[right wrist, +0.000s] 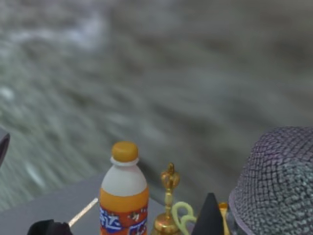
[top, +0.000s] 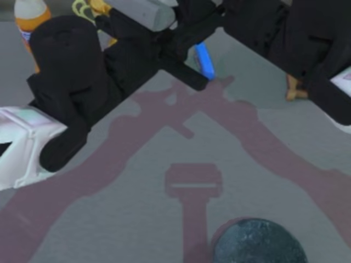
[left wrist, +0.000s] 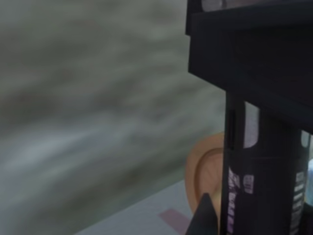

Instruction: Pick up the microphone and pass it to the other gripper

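The microphone is held up in the air between both arms, close under the top camera. Its grey head points up and its black handle points down. My left gripper reaches in from the left and is shut on the handle, which stands right against its fingertip. My right gripper comes in from the right and grips just below the mesh head, beside its own fingertip. The second finger of each gripper is hidden.
An orange bottle and a gold trophy stand at the far left. A blue oblong object lies under the arms, a small orange-brown thing to the right. A dark round object is at the near edge.
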### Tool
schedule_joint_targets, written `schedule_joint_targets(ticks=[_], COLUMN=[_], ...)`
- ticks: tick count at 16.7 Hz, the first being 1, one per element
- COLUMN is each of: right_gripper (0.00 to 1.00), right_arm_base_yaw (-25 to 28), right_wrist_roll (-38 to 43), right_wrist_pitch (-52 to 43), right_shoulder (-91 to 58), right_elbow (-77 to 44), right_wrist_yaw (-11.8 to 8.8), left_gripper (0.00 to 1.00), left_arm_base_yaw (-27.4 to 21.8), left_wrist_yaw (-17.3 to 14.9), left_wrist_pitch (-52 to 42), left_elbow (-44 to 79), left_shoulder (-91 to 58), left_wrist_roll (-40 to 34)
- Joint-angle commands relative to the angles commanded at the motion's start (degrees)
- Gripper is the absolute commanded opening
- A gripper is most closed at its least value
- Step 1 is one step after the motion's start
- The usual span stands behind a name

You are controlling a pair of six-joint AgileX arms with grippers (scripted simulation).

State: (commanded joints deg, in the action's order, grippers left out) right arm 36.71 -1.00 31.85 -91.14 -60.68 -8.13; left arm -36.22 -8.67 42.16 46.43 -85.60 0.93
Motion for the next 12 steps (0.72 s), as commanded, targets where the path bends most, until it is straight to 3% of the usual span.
schedule_joint_targets(ticks=[2,3,11,12], right_gripper=[0.02,0.00,0.00,0.00], right_arm_base_yaw=[0.0,0.0,0.0,0.0], right_wrist_roll=[0.0,0.0,0.0,0.0], right_wrist_pitch=[0.0,0.0,0.0,0.0], right_shoulder=[0.0,0.0,0.0,0.0], right_elbow=[0.0,0.0,0.0,0.0], right_wrist_yaw=[0.0,0.0,0.0,0.0], left_gripper=[0.00,0.00,0.00,0.08], left_arm_base_yaw=[0.0,0.0,0.0,0.0], left_wrist_yaw=[0.0,0.0,0.0,0.0], left_wrist_pitch=[0.0,0.0,0.0,0.0], left_elbow=[0.0,0.0,0.0,0.0], left_shoulder=[0.0,0.0,0.0,0.0], left_wrist_roll=[0.0,0.0,0.0,0.0])
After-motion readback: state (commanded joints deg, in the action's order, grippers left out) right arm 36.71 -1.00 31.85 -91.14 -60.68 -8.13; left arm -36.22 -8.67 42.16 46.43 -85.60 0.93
